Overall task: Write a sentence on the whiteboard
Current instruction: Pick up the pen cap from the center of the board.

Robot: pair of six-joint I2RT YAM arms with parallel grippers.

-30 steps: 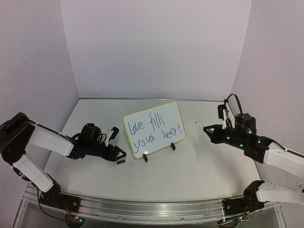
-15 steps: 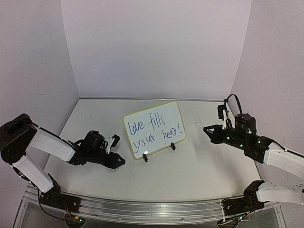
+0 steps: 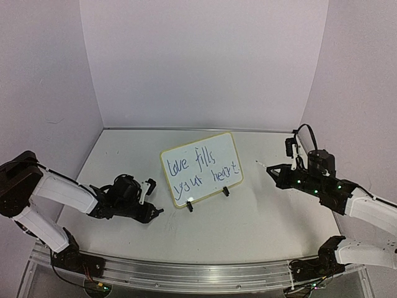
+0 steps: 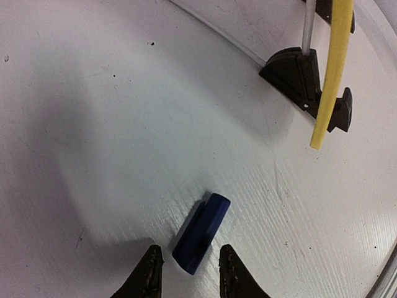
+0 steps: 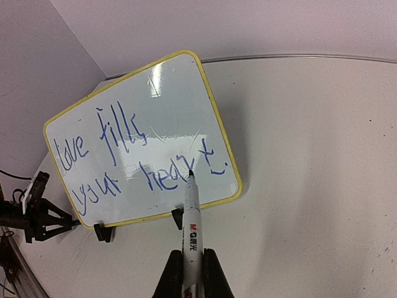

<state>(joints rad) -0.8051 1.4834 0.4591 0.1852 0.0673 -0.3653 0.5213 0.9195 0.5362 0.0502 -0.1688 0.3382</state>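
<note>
The whiteboard [image 3: 224, 151] stands tilted on two black clip feet at mid-table, with the blue sentence [image 3: 205, 169] "love fills your heart" in two lines. My right gripper [image 3: 273, 171] is shut on a white marker [image 5: 191, 226], uncapped, with its tip pointing at the board [image 5: 170, 93] but held off it to the right. The sentence [image 5: 133, 164] reads clearly in the right wrist view. My left gripper [image 3: 153, 213] is low on the table left of the board. It [image 4: 188, 253] is open, with a dark blue marker cap [image 4: 201, 232] lying between its fingertips.
The board's yellow rim [image 4: 332, 68] and one black clip foot [image 4: 299, 76] stand just ahead of the left gripper. Purple walls enclose the table on three sides. A metal rail [image 3: 186, 273] runs along the near edge.
My left gripper has dropped and shifted toward the near edge, coming down over the blue cap that lay in the open beside it. The right arm and marker have not moved.
</note>
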